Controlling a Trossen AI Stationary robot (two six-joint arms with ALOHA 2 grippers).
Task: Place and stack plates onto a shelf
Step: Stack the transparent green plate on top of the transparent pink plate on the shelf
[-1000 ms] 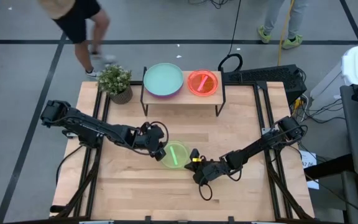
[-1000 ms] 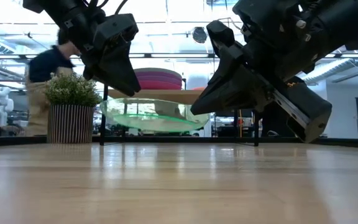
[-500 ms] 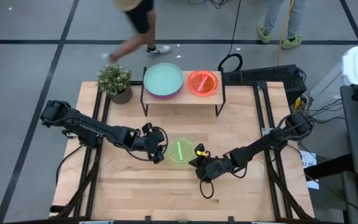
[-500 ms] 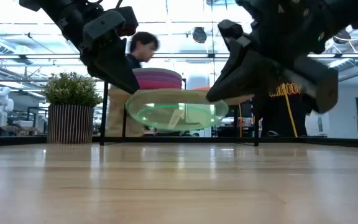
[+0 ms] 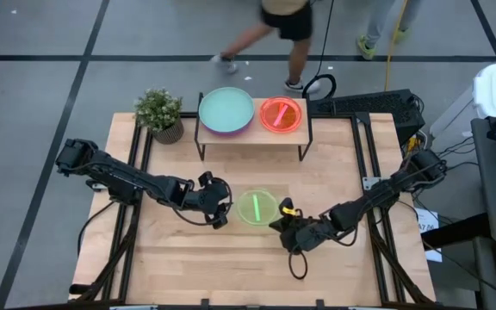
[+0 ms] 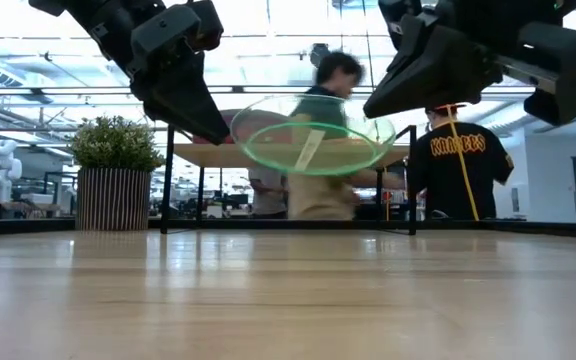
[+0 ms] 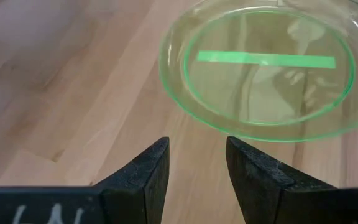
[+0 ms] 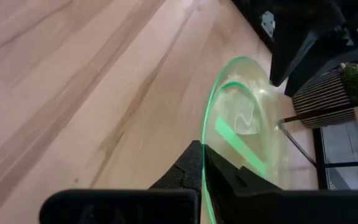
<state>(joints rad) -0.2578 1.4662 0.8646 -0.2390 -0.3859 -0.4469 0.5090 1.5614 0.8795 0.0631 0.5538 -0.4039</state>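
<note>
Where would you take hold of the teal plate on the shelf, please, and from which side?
Grip the teal plate by its raised rim, on the edge facing the arms. It lies flat on another plate, so only the thin lip offers purchase. The shelf is open on that side, while the plant and the orange plate crowd its flanks.

Hanging above mid-bench [image 5: 334, 164]: plate [image 5: 256, 207], pinched at its edge by right end effector [image 5: 280, 221]; left end effector [image 5: 220, 213] sitting just left, apart. Standing behind: shelf [image 5: 252, 134] carrying two plate stacks side by side; potted plant [image 5: 159, 113] left of shelf.
</note>
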